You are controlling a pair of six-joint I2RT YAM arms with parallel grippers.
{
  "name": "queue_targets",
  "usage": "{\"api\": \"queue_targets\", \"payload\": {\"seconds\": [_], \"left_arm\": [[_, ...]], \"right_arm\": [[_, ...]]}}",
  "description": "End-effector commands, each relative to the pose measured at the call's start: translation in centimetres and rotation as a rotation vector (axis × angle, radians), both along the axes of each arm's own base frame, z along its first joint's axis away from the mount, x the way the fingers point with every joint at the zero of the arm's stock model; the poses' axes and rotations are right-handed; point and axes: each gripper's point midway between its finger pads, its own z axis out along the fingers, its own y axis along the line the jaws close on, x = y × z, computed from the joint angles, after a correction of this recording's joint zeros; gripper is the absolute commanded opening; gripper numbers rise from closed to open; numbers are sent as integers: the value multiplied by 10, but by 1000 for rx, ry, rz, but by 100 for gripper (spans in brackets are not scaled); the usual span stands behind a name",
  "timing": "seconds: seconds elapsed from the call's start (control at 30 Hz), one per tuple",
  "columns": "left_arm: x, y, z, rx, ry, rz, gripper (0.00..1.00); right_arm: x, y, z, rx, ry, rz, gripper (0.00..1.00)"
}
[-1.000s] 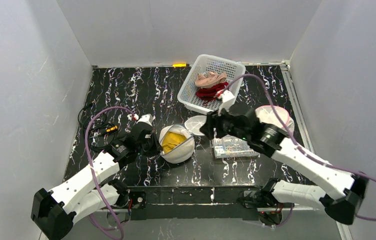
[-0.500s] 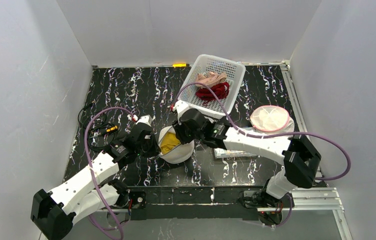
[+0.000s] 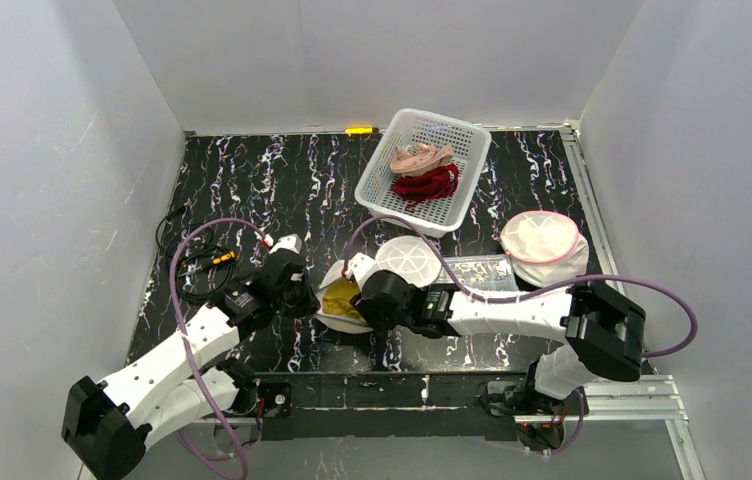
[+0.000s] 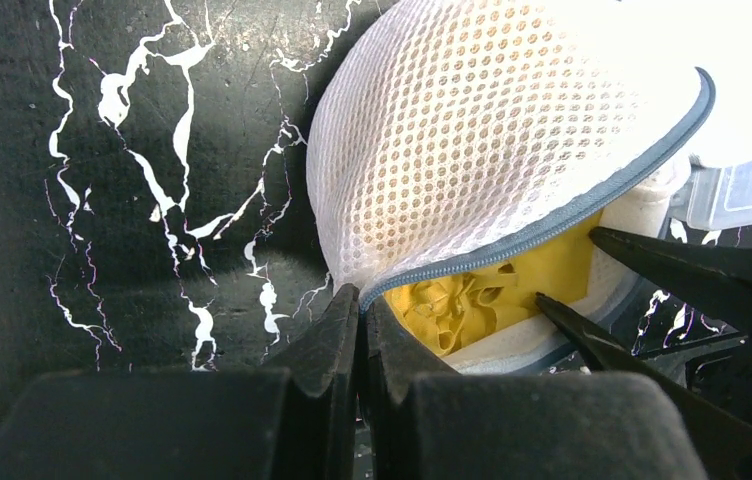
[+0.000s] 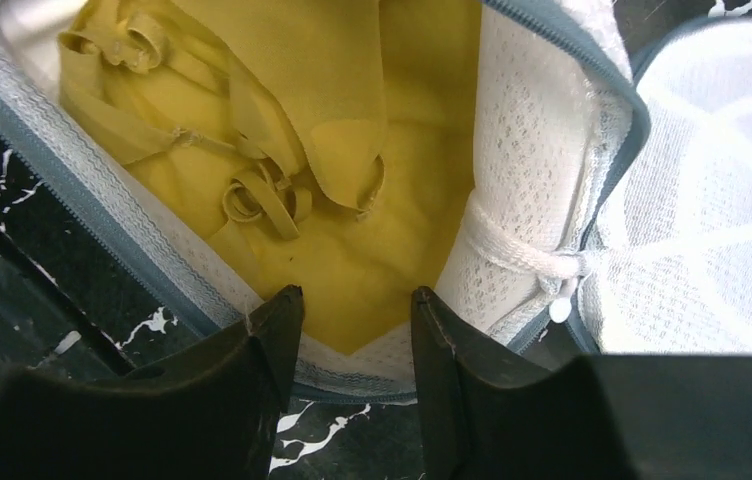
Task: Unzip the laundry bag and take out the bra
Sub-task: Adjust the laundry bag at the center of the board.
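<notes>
Pinning the bag (image 4: 472, 130) rim in closed jaws, the left gripper (image 4: 359, 310) should hold firm while the right gripper (image 5: 352, 330), jaws narrowly apart over the bra (image 5: 352, 230) inside, pinches fabric, not mesh.

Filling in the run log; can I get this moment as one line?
left gripper: shut on laundry bag rim | right gripper: open over yellow bra | bag: unzipped, bra inside

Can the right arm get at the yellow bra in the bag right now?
Probably yes. The bag is unzipped, the left claw pinches its rim, and the right claw hangs open just over the bra with nothing between.
</notes>
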Motion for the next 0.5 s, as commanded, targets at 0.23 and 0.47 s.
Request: {"api": "queue_targets", "payload": {"seconds": [0.23,0.47], "left_arm": [[-3,4,-13,28,29,1,0],[-3,-2,-13,-28,-13,-23,0]], "right_arm": [[-4,4,56,193,-132,-90,61],[13,30,116,372,-221,-135,67]]}}
